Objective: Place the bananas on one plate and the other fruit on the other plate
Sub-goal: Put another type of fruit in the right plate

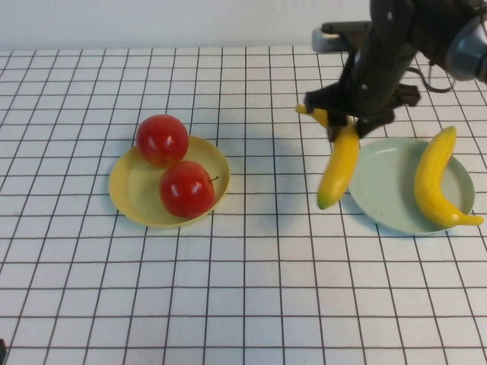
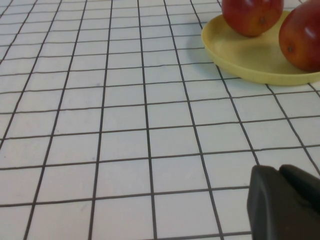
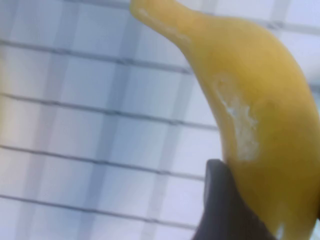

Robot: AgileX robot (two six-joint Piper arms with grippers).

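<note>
Bananas: two in play, both at the right of the high view. Biggest item first: white gridded table (image 1: 251, 296) fills the frame. Right arm (image 1: 396, 46) comes down from the upper right; right gripper (image 1: 344, 122) sits just off the upper-left edge of the teal plate, jaws clamped on the upper part of one banana (image 1: 338, 161). That banana hangs from the grip, stem end up toward upper left, greenish tip pointing down, over the table just left of the teal plate's rim; can't tell whether the tip touches the table. Right wrist view shows the same banana (image 3: 255, 125) close up with a dark finger (image 3: 225, 210) against its side. Teal plate (image 1: 388, 190) is at centre right of the high view. Second banana (image 1: 434, 181) lies on its right half, one end poking up past the top rim, the other sticking out over the lower-right rim. Yellow plate (image 1: 137, 194) is at centre left, well apart from the teal one. Two red apples on it: one (image 1: 162, 140) at the upper-left rim, one (image 1: 186, 188) toward the lower right, the two touching or nearly so. Left gripper (image 2: 285, 202) shows only in the left wrist view, lower right corner, jaws together, holding nothing, above bare grid, with the yellow plate (image 2: 240, 55) and both apples at that frame's upper right.
</note>
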